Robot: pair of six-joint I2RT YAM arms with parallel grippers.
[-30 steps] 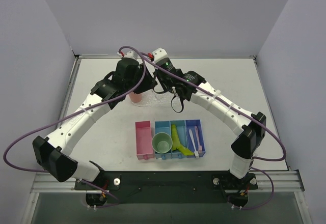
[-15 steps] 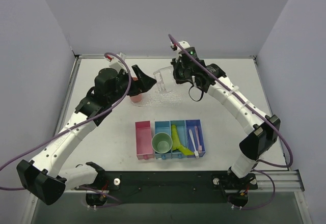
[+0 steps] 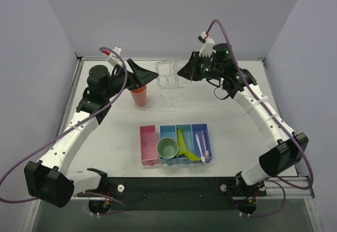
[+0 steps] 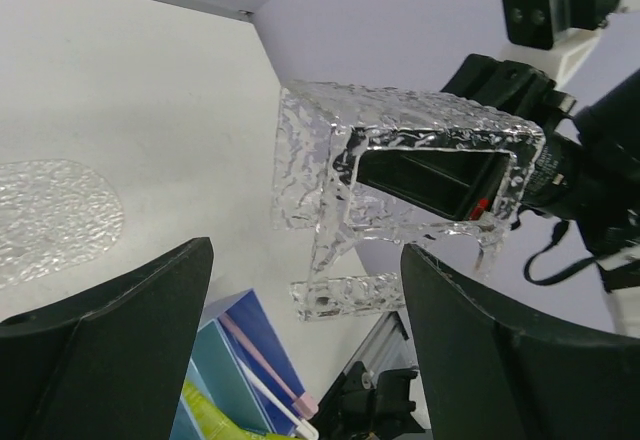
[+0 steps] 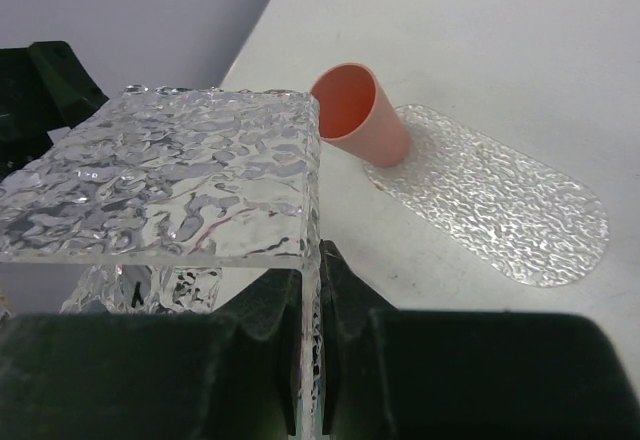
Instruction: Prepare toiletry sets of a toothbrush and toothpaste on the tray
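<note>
1. Above the far side of the white table [image 3: 121,126], the right fingers [image 5: 250,360] are pressed together on one wall of a small clear slotted plastic rack [image 3: 169,74], holding it in the air.
2. The left fingers [image 4: 110,340] stand spread wide just beside the rack, gripping nothing.
3. The flat clear bumpy oval tray [image 3: 176,104] lies below, carrying no set yet. A salmon-pink plastic cup [image 3: 139,95] stands at its left end.
4. The slim pink-and-white toothbrushes [image 3: 200,145] lie in the dark-blue end compartment of the pink-and-blue bins [image 3: 148,139]. The flat yellow-green toothpaste tubes [image 3: 182,145] lie in the next compartment, beside a green cup [image 3: 167,148].
5. The brushes look light, stiff and slick, so a pinch across mid-handle seems best. The tubes should give under pressure, so a gentle hold near the firmer shoulder appears safer.
</note>
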